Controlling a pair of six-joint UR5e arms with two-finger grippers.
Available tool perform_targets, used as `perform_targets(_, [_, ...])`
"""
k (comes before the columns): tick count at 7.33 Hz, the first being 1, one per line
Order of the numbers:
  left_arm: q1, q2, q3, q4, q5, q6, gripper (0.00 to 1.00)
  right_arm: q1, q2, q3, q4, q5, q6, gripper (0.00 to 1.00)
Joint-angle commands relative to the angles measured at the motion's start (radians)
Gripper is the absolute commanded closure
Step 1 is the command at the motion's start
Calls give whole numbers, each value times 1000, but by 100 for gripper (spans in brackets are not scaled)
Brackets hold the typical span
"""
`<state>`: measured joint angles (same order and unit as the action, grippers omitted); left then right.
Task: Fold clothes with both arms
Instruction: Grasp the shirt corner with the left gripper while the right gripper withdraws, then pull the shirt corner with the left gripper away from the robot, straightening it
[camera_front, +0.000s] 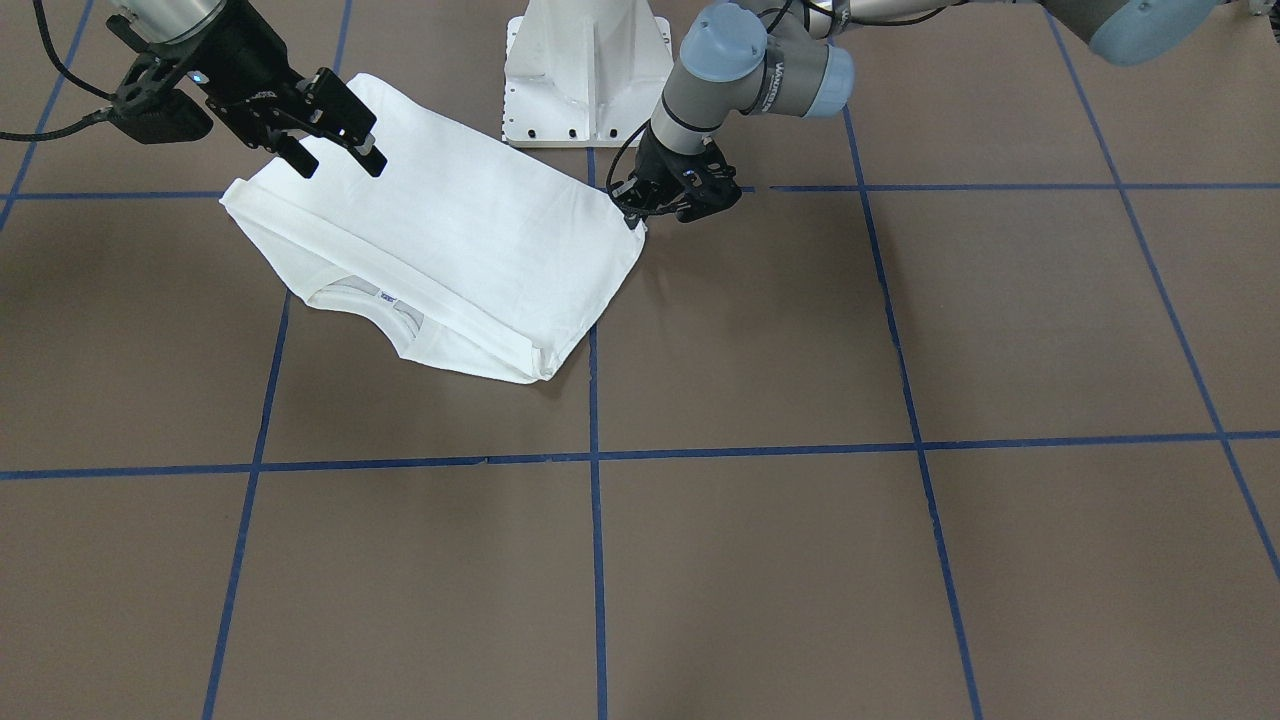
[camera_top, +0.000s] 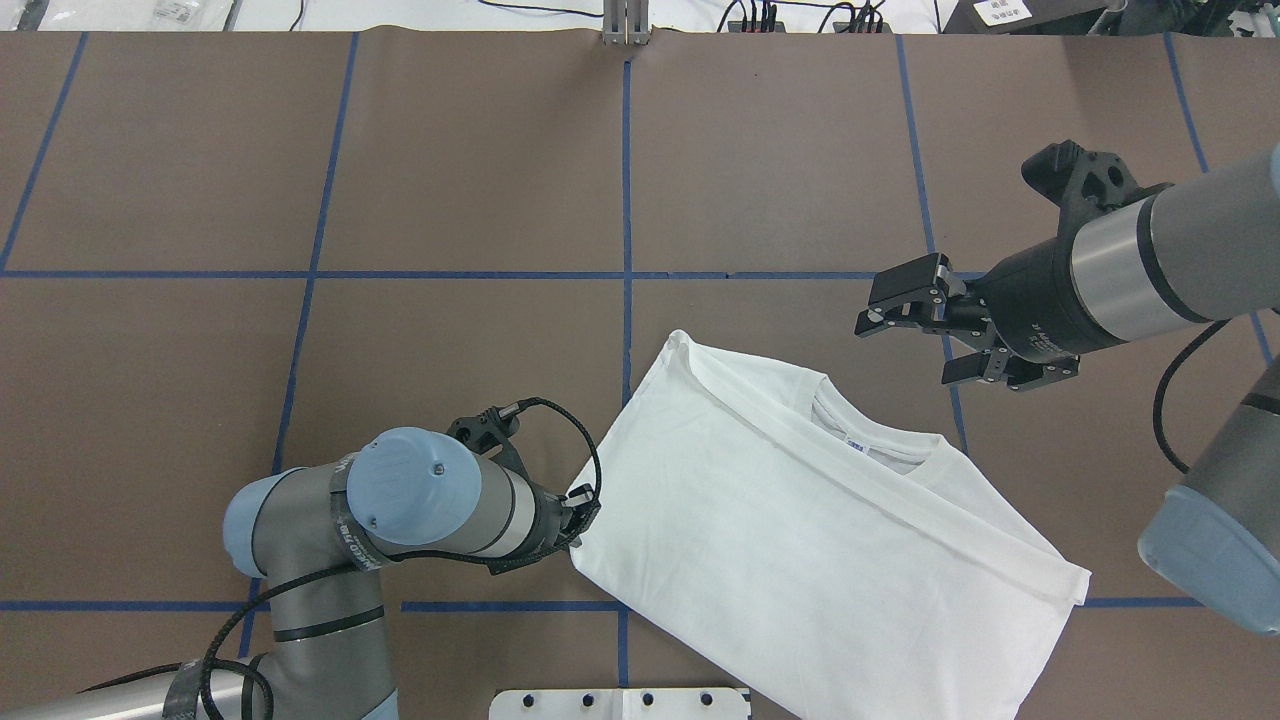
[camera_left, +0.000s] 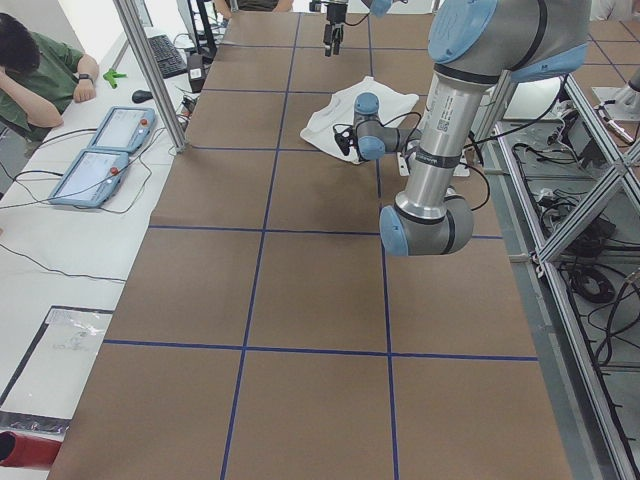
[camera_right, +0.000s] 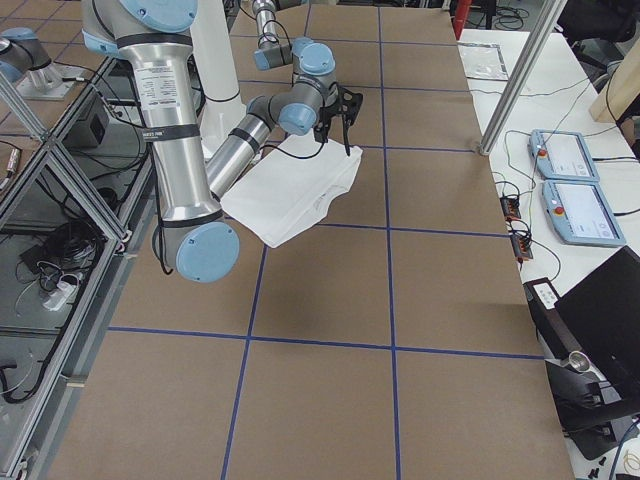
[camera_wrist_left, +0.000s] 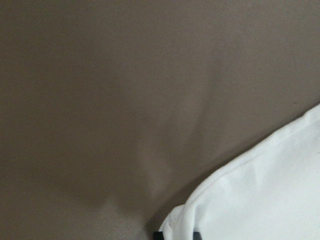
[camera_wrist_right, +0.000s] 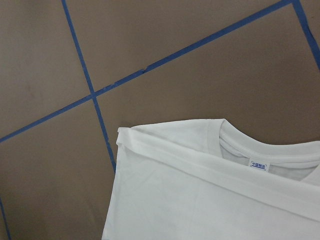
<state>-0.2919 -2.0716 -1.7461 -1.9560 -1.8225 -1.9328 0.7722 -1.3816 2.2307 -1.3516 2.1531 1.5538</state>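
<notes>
- Folded white shirt (camera_top: 800, 560) lying flat on the brown counter (camera_front: 800, 560), straight out in front of the white pedestal base (camera_front: 585, 70) and spreading from there toward the robot's right side.
- Its plain side faces up; the collar, with a small neck label (camera_wrist_right: 260, 164), lies on the edge farthest from the pedestal base.
- Left gripper (camera_top: 585, 510) sits low on the counter, in front of the pedestal base and slightly to its left, at the shirt's corner. Its jaws are nearly closed, with the corner of the cloth pinched between them.
- Right gripper (camera_top: 905, 350) hangs raised above the counter, well out from the pedestal base on its right, beyond the collar edge. Its jaws are spread wide and hold nothing.
- Blue tape lines (camera_front: 595, 560) divide the counter into squares.
</notes>
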Motion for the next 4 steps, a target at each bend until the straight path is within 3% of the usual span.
perform_targets(1, [-53,1,-9,8,0,2,100,4,1,0,-1,5,0,0])
perform_targets(4, [-214,-1,7,61,2,150,100,24,59,-25,0,-6,9,0])
